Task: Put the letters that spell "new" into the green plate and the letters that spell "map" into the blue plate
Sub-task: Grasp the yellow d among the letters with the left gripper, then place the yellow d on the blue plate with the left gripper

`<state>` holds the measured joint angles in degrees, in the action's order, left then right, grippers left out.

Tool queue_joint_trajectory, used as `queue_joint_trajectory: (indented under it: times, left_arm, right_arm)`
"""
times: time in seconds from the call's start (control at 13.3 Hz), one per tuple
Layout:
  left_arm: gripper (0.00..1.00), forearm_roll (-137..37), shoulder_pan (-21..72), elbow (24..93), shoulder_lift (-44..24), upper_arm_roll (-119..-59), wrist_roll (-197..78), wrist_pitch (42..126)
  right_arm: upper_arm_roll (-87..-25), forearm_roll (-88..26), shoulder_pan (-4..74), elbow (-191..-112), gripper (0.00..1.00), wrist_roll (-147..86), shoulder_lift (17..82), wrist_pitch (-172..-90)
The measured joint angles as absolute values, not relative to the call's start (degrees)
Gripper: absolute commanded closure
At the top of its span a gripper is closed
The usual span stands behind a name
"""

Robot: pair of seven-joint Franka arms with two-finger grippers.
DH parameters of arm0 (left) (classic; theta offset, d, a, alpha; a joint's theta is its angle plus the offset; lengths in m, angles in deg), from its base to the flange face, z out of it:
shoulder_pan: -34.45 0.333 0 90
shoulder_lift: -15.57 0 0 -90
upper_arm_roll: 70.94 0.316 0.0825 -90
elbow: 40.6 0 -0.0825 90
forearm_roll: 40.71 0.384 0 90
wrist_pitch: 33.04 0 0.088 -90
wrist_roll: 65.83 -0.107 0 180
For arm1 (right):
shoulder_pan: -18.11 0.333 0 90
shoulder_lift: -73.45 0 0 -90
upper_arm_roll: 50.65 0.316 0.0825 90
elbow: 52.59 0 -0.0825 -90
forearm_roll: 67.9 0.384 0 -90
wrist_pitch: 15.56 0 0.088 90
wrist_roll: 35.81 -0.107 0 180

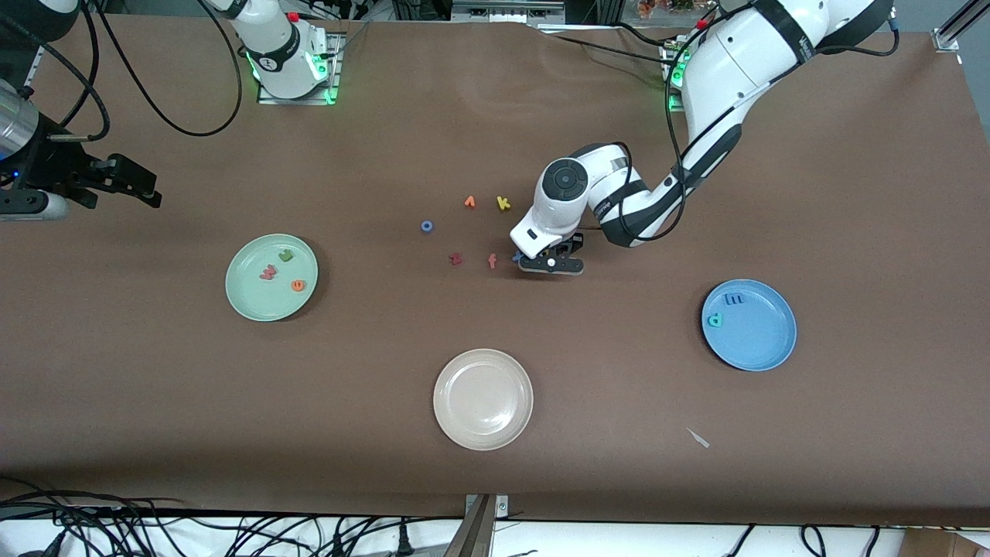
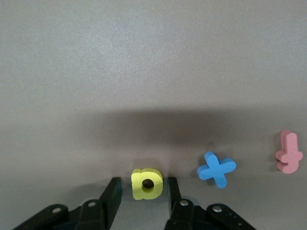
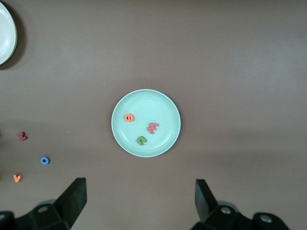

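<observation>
My left gripper point(image 1: 551, 263) is down at the table's middle, open, and its jaws straddle the yellow a point(image 2: 147, 184) with small gaps on both sides; in the front view the hand hides that letter. The green plate point(image 1: 247, 298) holds the green n point(image 1: 286, 254), the reddish-pink w point(image 1: 268, 271) and the orange e point(image 1: 298, 285). In the blue plate point(image 1: 762, 336) lie the blue m point(image 1: 735, 297) and the teal p point(image 1: 715, 319). My right gripper point(image 3: 141, 191) waits open, high over the right arm's end of the table, looking down on the green plate point(image 3: 163, 105).
A blue x point(image 2: 217, 168) and a salmon f point(image 2: 289, 152) lie right beside the yellow a. A dark red z point(image 1: 455, 259), blue o point(image 1: 426, 226), orange letter point(image 1: 469, 202) and yellow k point(image 1: 503, 203) are scattered nearby. A beige-white plate point(image 1: 483, 433) sits nearer the front camera.
</observation>
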<state>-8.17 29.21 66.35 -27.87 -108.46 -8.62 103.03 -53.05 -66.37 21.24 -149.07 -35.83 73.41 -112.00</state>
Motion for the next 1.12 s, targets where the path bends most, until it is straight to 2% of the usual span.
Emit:
queue_joint_trajectory:
  times: [0.07,0.22,0.45,0.53,0.6,0.75,0.97,1.12]
  left_arm:
    - [0.8,-8.1,29.2,66.3,-27.8,-108.4,-8.6,103.0]
    - [0.86,-8.1,29.2,66.3,-27.7,-108.4,-8.6,102.9]
    - [0.88,-8.1,29.2,66.2,-27.7,-108.4,-8.7,102.9]
    - [0.96,-8.1,29.3,65.8,-27.7,-108.1,-8.9,102.7]
    - [0.96,-8.1,29.7,65.1,-27.7,-107.9,-9.5,101.6]
    - [0.96,-8.4,32.4,62.6,-27.6,-109.1,-13.2,96.4]
    - [0.95,-10.7,40.3,56.3,-27.0,-113.3,-26.8,82.8]
    - [0.93,-10.8,45.1,53.0,-26.5,-113.6,-38.2,76.8]
  right_arm:
    - [-53.1,-66.4,21.2,-149.1,0.0,-35.8,73.4,-112.0]
    - [-53.1,-66.4,21.2,-149.1,0.0,-35.8,73.4,-112.0]
    - [-53.1,-66.4,21.2,-149.1,0.0,-35.8,73.4,-112.0]
    - [-53.1,-66.4,21.2,-149.1,0.0,-35.8,73.4,-112.0]
    - [-53.1,-66.4,21.2,-149.1,0.0,-35.8,73.4,-112.0]
    - [-53.1,-66.4,21.2,-149.1,0.0,-35.8,73.3,-112.0]
    - [-53.1,-66.3,21.2,-149.1,0.0,-35.8,73.3,-112.0]
    - [-53.1,-66.3,21.2,-149.1,0.0,-35.8,73.3,-112.0]
